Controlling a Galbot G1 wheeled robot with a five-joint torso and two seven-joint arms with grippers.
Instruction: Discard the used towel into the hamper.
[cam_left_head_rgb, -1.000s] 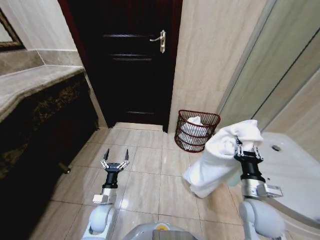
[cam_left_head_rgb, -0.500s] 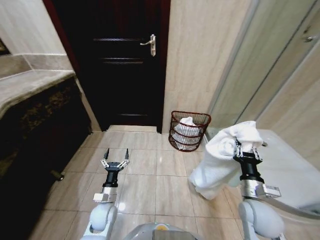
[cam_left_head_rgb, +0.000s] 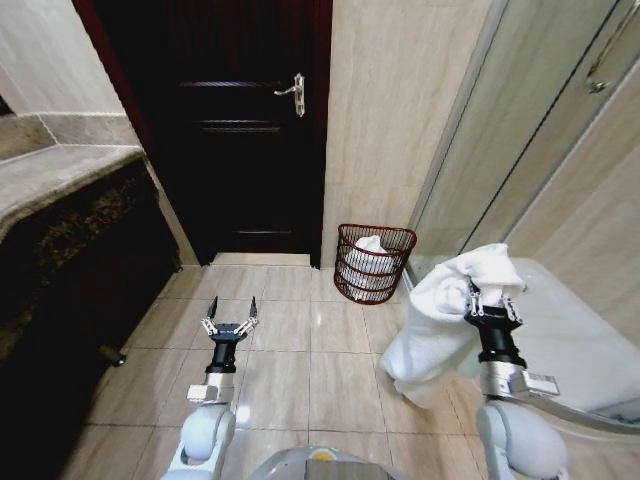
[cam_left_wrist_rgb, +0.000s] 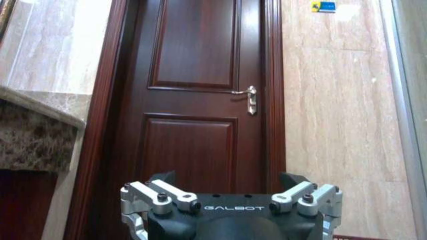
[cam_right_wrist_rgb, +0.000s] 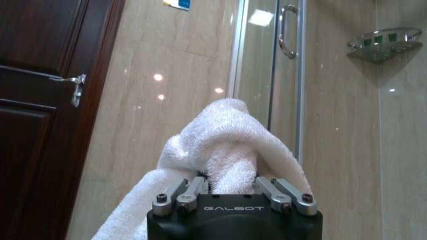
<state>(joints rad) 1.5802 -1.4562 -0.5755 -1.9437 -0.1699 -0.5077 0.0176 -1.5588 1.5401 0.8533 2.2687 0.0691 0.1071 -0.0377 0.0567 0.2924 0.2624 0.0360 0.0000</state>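
Observation:
A white towel (cam_left_head_rgb: 440, 320) hangs bunched from my right gripper (cam_left_head_rgb: 487, 300), which is shut on it at the right of the head view, above the floor. In the right wrist view the towel (cam_right_wrist_rgb: 220, 145) bulges up between the closed fingers. The hamper (cam_left_head_rgb: 373, 262), a round reddish-brown wire basket with white cloth inside, stands on the floor against the beige wall, ahead and to the left of the towel. My left gripper (cam_left_head_rgb: 230, 318) is held low at the left, open and empty, pointing toward the dark door (cam_left_wrist_rgb: 200, 110).
A dark wooden door (cam_left_head_rgb: 240, 130) with a metal handle lies straight ahead. A stone counter (cam_left_head_rgb: 50, 180) over dark cabinets runs along the left. A glass shower screen (cam_left_head_rgb: 520, 170) and a white basin edge (cam_left_head_rgb: 580, 340) stand at the right. Beige tiled floor (cam_left_head_rgb: 300, 350) lies between.
The whole view has shifted, so the camera has turned or moved; door and hamper now sit further left and the hamper appears smaller. Both arms keep their poses, the towel still gripped.

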